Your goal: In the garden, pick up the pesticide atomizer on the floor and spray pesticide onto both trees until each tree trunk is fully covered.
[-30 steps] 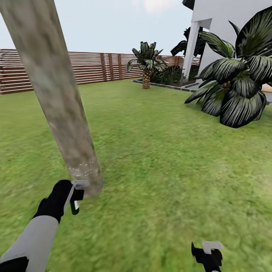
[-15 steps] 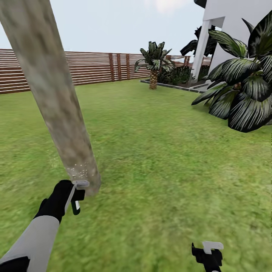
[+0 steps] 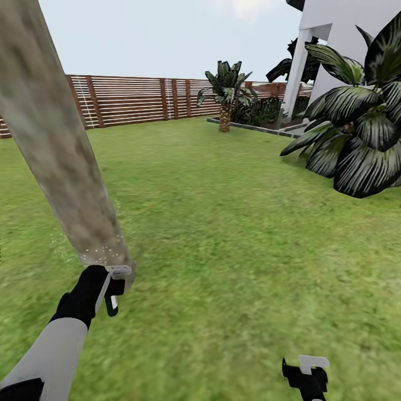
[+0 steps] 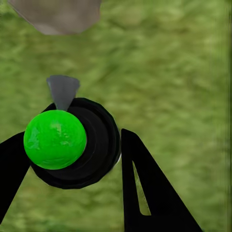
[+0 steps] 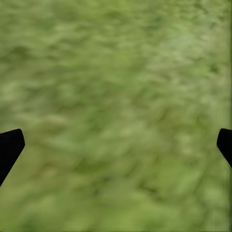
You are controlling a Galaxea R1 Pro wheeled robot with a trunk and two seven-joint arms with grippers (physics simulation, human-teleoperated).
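The thick grey-beige mottled tree trunk (image 3: 67,150) leans across the left of the head view. Fine whitish specks of pesticide (image 3: 103,254) dot its foot. My left gripper (image 3: 114,289) is right at the foot of the trunk. In the left wrist view my left gripper (image 4: 72,162) is shut on the pesticide atomizer (image 4: 92,145), a black round bottle with a bright green ball top and a grey nozzle that points toward the trunk's base (image 4: 58,14). My right gripper (image 3: 306,372) hangs low over the grass, open, with its fingertips (image 5: 9,147) far apart and nothing between them.
Green lawn (image 3: 234,234) spreads ahead and to the right. A brown slat fence (image 3: 133,100) closes the back. A small palm (image 3: 225,94) stands by a dark planting bed. A big dark-leaved plant (image 3: 356,139) and a white building (image 3: 340,33) are at the right.
The camera has shifted, so the trunk now sits further left in the picture and its foot lies right at my left gripper. More fence shows. Both arms hold their pose.
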